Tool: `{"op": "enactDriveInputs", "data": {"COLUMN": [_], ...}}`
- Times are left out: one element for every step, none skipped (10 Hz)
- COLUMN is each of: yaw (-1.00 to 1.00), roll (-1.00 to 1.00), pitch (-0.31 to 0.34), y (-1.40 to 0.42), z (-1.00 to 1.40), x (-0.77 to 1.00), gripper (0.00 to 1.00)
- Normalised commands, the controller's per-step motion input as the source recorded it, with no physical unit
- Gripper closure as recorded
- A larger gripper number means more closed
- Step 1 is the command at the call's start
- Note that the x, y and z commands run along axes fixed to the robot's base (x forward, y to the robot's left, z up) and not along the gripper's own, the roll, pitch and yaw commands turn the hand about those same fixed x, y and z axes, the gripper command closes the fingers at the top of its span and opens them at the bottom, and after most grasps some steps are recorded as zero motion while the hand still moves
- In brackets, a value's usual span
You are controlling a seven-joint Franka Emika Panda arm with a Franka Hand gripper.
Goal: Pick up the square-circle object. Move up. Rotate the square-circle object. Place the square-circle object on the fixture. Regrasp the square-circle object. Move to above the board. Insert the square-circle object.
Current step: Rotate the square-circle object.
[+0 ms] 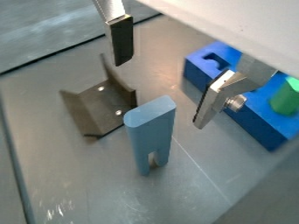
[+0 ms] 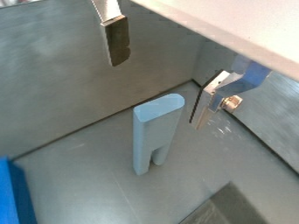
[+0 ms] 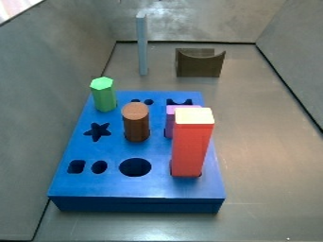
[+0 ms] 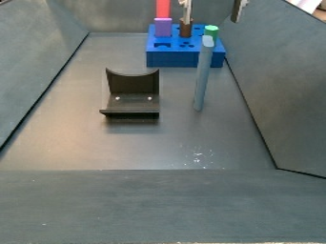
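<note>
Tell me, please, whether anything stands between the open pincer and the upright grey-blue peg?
Nothing visible does. The pincer hangs open above the square-circle object, which stands upright on the floor with clear space between the fingers and its top. The fixture stands beside it, apart.

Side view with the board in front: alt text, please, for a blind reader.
A slim grey-blue peg stands upright on the floor behind the blue board, left of the dark fixture. The gripper is out of view.
</note>
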Motion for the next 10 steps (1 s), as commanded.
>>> {"op": "enactDriveInputs", "data": {"yaw": [1.00, 1.00, 1.00, 1.00, 1.00, 1.00, 1.00, 1.00, 1.00, 1.00], "roll": [-0.01, -0.01, -0.01, -0.01, -0.01, -0.01, -0.01, -0.01, -0.01, -0.01], "pitch": [0.006, 0.006, 0.006, 0.006, 0.006, 0.007, 0.007, 0.007, 0.007, 0.007], "y": [0.00, 0.00, 0.00, 0.00, 0.00, 0.00, 0.00, 0.00, 0.00, 0.00], "z": [-0.02, -0.02, -0.01, -0.01, -0.01, -0.01, -0.01, -0.01, -0.01, -0.01], "x": [0.02, 0.02, 0.02, 0.02, 0.02, 0.02, 0.02, 0.02, 0.02, 0.02], "gripper": [0.00, 0.00, 0.00, 0.00, 0.00, 0.00, 0.00, 0.00, 0.00, 0.00]}}
